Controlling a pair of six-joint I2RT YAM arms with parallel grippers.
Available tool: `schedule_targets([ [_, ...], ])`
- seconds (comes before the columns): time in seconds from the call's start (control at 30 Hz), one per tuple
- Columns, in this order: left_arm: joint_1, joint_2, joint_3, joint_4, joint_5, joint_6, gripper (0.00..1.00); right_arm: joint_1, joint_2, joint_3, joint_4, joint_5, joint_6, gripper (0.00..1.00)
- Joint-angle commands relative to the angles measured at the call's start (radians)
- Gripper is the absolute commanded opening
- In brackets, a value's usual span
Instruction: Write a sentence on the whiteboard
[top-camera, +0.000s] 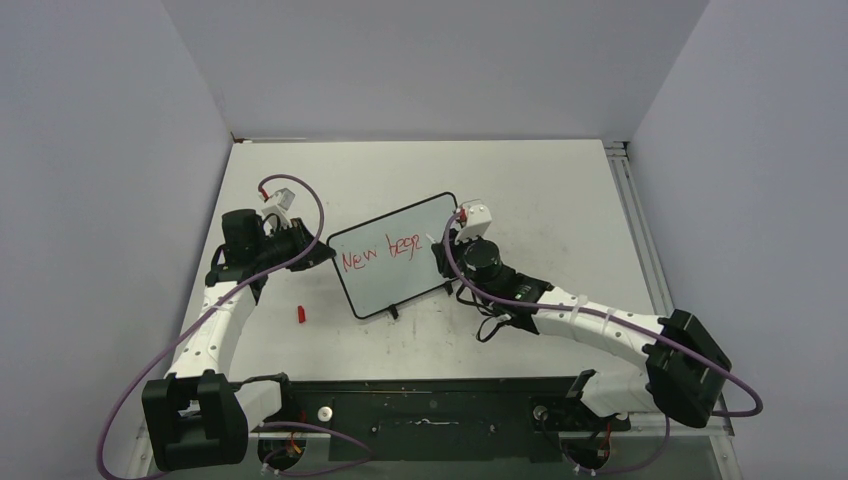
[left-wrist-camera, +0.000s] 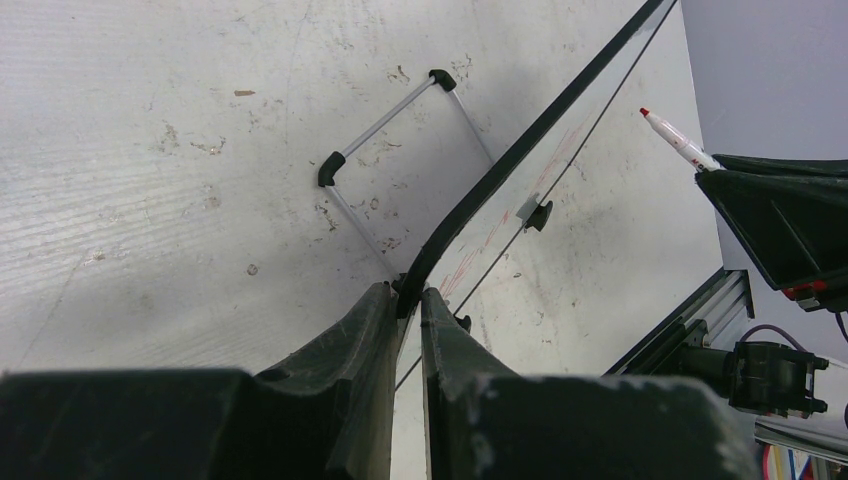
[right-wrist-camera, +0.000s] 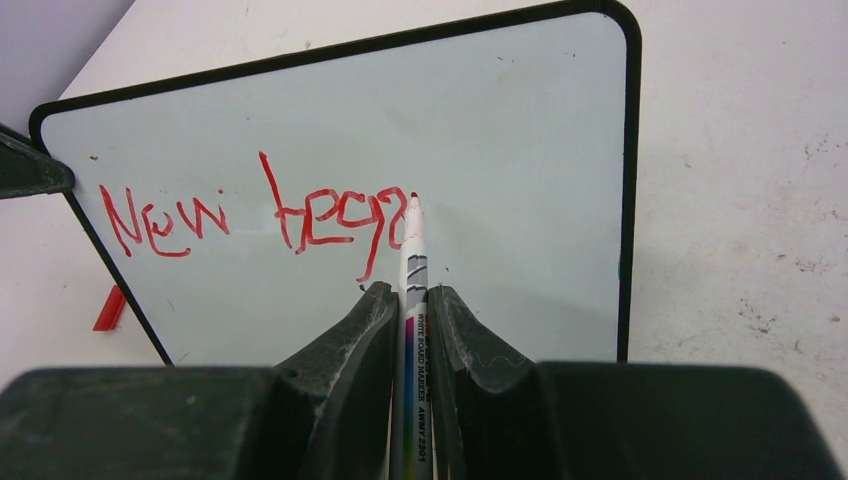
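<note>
Whiteboard (top-camera: 422, 226) stands on the counter (top-camera: 545, 195), with red lettering (right-wrist-camera: 250, 215) reading roughly "New beg". Our left tool (left-wrist-camera: 405, 298) pinches its left frame edge. Our right tool (right-wrist-camera: 410, 300) pinches a marker (right-wrist-camera: 413, 245), tip by the last letter. We see a red cap (top-camera: 301, 314) nearby.

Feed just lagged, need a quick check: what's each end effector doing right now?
Left end effector: closed on the edge of the whiteboard.
Right end effector: closed, holding the marker.
</note>
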Motion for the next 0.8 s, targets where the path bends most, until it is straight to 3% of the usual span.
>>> schedule_targets([
  [0.0,-0.004,-0.014,0.019,0.014,0.006,0.005,0.09,-0.005,0.020,0.056,0.063,-0.005,-0.011,0.05],
  [0.77,-0.022,-0.013,0.019,0.013,0.001,0.005,0.09,-0.007,0.078,0.079,0.108,-0.015,0.004,0.05],
])
